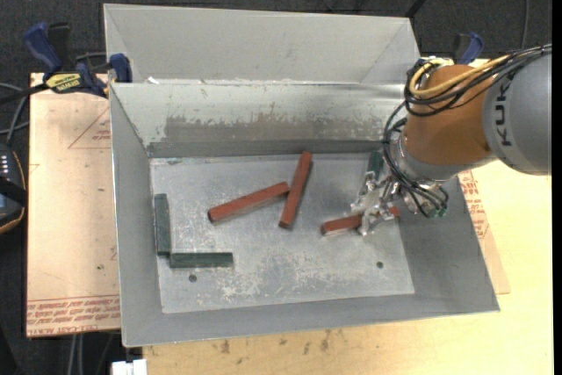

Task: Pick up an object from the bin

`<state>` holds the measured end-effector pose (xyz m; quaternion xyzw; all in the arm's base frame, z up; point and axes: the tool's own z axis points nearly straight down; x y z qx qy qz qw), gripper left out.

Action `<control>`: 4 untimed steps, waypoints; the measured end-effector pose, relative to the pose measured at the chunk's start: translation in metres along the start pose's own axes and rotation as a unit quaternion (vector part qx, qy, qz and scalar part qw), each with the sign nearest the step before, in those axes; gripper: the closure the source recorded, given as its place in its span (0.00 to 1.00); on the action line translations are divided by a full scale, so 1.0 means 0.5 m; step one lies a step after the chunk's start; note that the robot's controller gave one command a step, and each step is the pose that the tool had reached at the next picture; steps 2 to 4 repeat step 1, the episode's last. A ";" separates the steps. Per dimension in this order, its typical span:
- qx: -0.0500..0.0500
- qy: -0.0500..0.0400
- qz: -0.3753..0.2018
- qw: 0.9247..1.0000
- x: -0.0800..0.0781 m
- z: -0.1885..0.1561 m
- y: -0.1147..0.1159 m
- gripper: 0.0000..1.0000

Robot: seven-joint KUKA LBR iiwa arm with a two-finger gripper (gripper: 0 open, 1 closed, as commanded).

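Arm link (531, 114): smooth grey cylinder, matte finish, rounded where it meets the wrist.
Lettering (502, 120): dark capitals along the grey casing; "KU" legible, the rest cut off.
Orange cover (443, 132): glossy orange-brown, bulbous, wrapped round the wrist; pale yellowish patch at its top edge.
Cables (457, 82): several thin black ones, looped over the orange cover and trailing back along the grey casing.
Wrist ring (411, 176): light silver-grey band under the cover; fine wires bunched beside it, specks of green and red among them.
Gripper (373, 211): small, bare silver metal, angular bracket-work with bright glints; far slimmer than the wrist.
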<state>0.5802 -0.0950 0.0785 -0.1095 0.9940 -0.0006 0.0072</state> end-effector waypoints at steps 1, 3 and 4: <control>-0.001 0.004 -0.017 1.000 -0.034 -0.293 -0.020 1.00; -0.001 0.004 -0.017 1.000 -0.034 -0.293 -0.020 1.00; -0.001 0.004 -0.017 1.000 -0.034 -0.293 -0.020 1.00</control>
